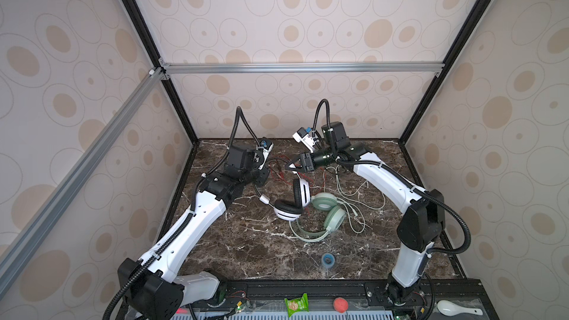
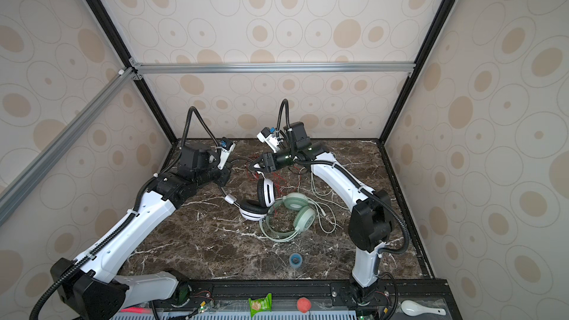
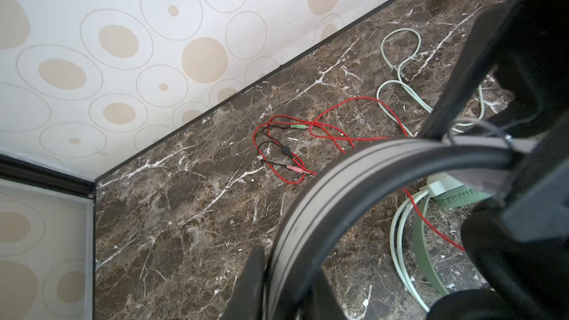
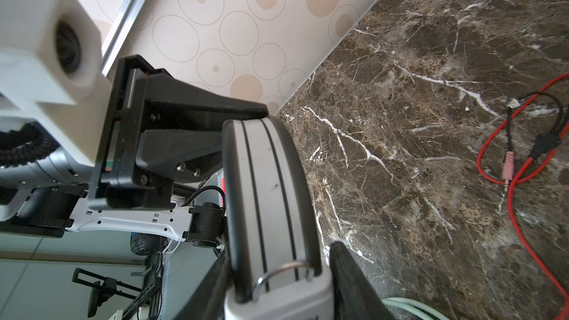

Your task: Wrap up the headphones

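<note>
Front ledge, nearest position: a green snack packet (image 1: 296,304), a red ball (image 1: 340,304) and a white spoon (image 1: 455,308) lie in a row. Behind them, on the marble table (image 1: 246,241), a blue tape roll (image 1: 328,260) lies alone. The mint green headphones (image 1: 324,203) lie mid-table, with their pale cable (image 3: 382,49) straggling loosely toward the right arm. The white-and-black headphones (image 1: 301,192) hang above the table just to the left of them, one cup lower than the other. Their grey-and-black headband rises toward the back between both arms. The right gripper (image 1: 291,166) is clamped on the headband. In the right wrist view, its two fingers press against either side of the band where it meets the white slider. The left gripper (image 1: 262,178) has the same band running between its jaws. It cannot be told whether those jaws are gripping or slack. The red cable (image 4: 479,161) lies unwound in loops on the table near the back wall. It ends in a green plug (image 3: 298,126) and a pink plug (image 3: 294,168).
</note>
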